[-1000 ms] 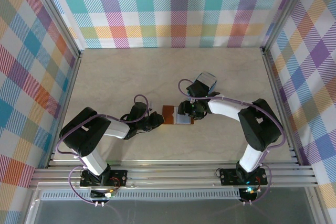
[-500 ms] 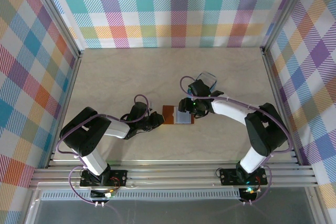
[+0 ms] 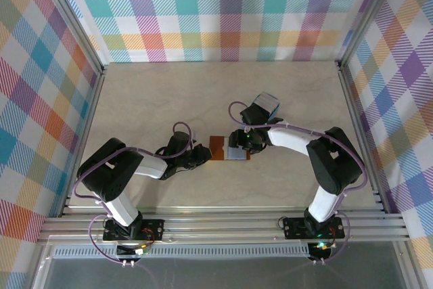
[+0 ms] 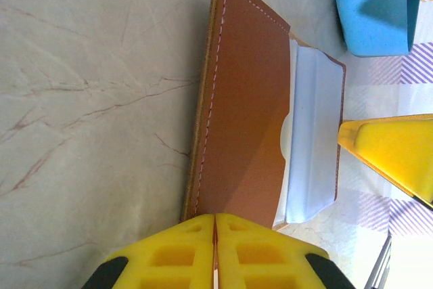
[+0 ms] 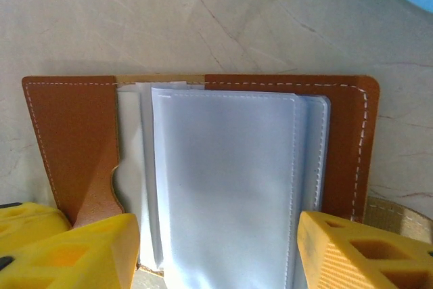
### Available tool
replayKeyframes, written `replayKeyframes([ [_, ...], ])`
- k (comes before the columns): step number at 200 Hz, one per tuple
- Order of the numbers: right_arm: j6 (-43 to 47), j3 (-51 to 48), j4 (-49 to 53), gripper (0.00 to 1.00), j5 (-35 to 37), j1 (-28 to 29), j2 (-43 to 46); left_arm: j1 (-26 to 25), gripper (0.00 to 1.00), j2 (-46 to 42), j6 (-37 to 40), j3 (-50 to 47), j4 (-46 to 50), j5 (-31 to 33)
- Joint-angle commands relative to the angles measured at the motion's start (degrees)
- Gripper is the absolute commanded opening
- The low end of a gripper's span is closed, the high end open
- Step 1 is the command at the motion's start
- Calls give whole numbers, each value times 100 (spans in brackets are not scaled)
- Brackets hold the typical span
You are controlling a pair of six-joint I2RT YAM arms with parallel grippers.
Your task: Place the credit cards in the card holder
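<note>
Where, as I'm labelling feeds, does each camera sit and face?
Top external: above, behind the bases, looking down at the table; left gripper and right gripper at the card holder.
Left wrist: looks along the card holder; own shut fingers at bottom.
Right wrist: looks down on it; own open fingers either side.
All share the card holder.

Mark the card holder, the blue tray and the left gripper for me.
card holder (image 4: 243,113), left wrist view, on the brown leather cover.
blue tray (image 4: 372,11), left wrist view, on its blue side.
left gripper (image 4: 215,225), left wrist view, midway between the tips of the shut jaws, at the holder's near edge.
</note>
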State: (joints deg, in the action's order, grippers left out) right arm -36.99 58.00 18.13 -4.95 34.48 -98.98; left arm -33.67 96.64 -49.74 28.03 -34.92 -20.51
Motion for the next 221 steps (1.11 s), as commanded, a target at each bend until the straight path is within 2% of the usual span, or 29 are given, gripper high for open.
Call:
replayKeyframes([
  [1,131,176,112,64,22,-2,-84,-78,10,444,69,36,420,144],
  [37,79,189,110,64,-67,-3,-177,-78,10,444,65,44,433,129],
  [97,34,158,229,64,201,-4,-207,-78,10,471,60,12,418,153],
  [161,-404,50,-430,63,-896,-11,-469,-79,10,479,62,19,421,162],
  [221,-703,-21,-903,63,-1318,-8,-461,-78,10,514,60,25,380,144],
])
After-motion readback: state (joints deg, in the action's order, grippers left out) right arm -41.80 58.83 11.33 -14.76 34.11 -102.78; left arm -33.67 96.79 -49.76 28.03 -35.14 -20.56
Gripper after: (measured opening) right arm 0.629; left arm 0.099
